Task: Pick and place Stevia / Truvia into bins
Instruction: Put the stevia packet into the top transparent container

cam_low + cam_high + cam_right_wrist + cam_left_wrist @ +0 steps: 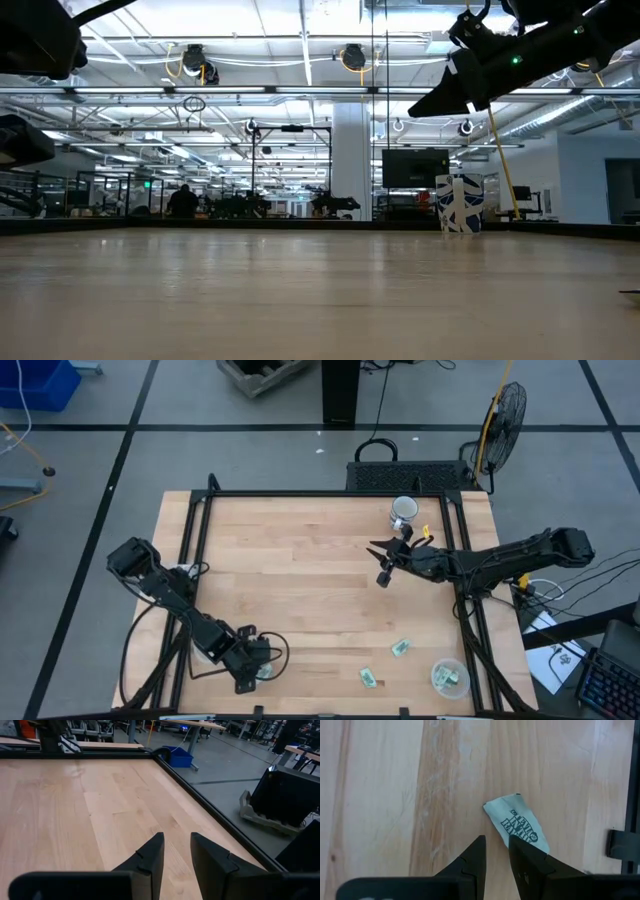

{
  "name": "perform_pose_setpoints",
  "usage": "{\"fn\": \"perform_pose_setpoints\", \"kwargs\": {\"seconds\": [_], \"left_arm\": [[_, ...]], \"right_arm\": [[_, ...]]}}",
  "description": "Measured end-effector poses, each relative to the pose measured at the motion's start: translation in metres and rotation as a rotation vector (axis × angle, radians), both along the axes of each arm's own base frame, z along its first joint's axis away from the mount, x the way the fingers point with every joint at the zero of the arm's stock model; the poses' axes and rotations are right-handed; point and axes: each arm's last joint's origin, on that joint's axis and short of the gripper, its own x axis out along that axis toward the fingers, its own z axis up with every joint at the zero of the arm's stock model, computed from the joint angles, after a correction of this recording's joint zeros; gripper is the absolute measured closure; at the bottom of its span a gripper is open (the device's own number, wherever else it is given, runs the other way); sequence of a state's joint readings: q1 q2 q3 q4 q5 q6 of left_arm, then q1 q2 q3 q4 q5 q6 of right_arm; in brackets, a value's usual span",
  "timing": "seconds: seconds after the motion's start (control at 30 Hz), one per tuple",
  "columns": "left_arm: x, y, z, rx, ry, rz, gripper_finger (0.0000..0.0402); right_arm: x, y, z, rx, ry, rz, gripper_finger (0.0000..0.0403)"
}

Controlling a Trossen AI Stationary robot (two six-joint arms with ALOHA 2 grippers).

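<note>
sachet (517, 822) just beyond left pincer (496, 851) tips

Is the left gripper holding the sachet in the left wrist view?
No. The left gripper has a narrow empty gap between its fingers, and the sachet lies flat on the table just beyond them.

Both arms are dark, near-black, built of blocky jointed segments with black cables looping beside them. The left gripper (496, 851) ends in two matte black, wedge-shaped fingers tapering to blunt tips from a wide dark crossbar behind them. The right gripper (176, 851) has the same form. A yellow fitting sits just behind the right gripper; a small green light shows on that arm.
</note>
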State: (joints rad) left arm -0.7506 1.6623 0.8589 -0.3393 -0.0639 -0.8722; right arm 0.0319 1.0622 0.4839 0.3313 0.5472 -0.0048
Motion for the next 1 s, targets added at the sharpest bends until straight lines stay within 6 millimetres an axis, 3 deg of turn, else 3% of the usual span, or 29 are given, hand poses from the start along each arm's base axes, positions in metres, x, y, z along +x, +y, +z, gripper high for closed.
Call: {"fn": "perform_pose_setpoints", "kwargs": {"seconds": [0.73, 1.0], "left_arm": [[-0.002, -0.011, 0.003, -0.064, -0.045, 0.034, 0.0314], [-0.008, -0.005, -0.01, -0.051, -0.072, 0.048, 0.0314]], "right_arm": [[0.0, 0.0, 0.0, 0.0, 0.0, 0.0, 0.0312], [0.0, 0.0, 0.0, 0.0, 0.0, 0.0, 0.0312]]}}
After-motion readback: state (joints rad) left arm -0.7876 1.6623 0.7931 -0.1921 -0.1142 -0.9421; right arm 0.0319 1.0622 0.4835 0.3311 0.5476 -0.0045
